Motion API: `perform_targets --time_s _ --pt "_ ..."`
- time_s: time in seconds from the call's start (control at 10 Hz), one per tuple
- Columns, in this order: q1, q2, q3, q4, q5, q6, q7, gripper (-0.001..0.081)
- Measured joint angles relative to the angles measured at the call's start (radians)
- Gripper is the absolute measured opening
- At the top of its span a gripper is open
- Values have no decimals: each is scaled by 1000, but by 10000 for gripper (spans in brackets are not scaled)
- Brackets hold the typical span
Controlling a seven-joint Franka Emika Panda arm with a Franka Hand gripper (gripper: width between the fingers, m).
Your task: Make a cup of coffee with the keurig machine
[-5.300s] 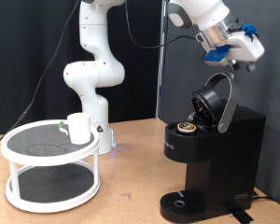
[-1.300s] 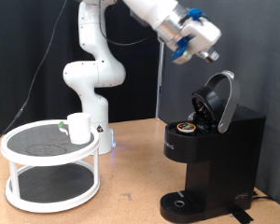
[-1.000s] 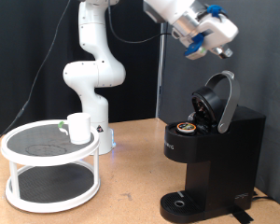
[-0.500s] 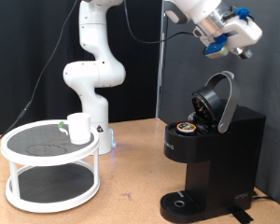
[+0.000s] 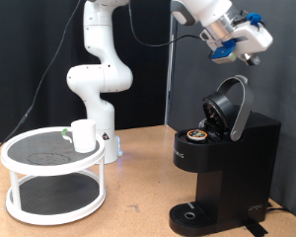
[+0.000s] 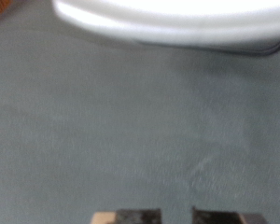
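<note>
The keurig machine (image 5: 230, 170) is black and stands at the exterior view's right. Its domed lid (image 5: 231, 105) is hinged up, and an orange-topped pod (image 5: 196, 134) sits in the open chamber. My gripper (image 5: 249, 55) hangs in the air above the raised lid, apart from it. In the wrist view its fingertips (image 6: 131, 217) stand close together with nothing between them, and a blurred silver rim (image 6: 168, 23) lies ahead. The cup (image 5: 84, 135), a small white mug, stands on top of the white two-tier stand (image 5: 30, 188), far from the gripper.
The arm's white base (image 5: 97, 84) rises behind the stand on the wooden table (image 5: 138, 212). A black curtain closes the back. The machine's round drip tray (image 5: 192, 212) has nothing on it.
My gripper swung left and back again above the machine, and is now slightly higher than at first. Cup, pod and lid have not moved.
</note>
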Motion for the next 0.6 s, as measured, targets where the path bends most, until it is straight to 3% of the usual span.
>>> perform_targets --time_s 0.3,0.6 --pt "-29 -10 0 -59 -71 25 42 0" --pt "-31 -9 3 -57 -90 42 84 0"
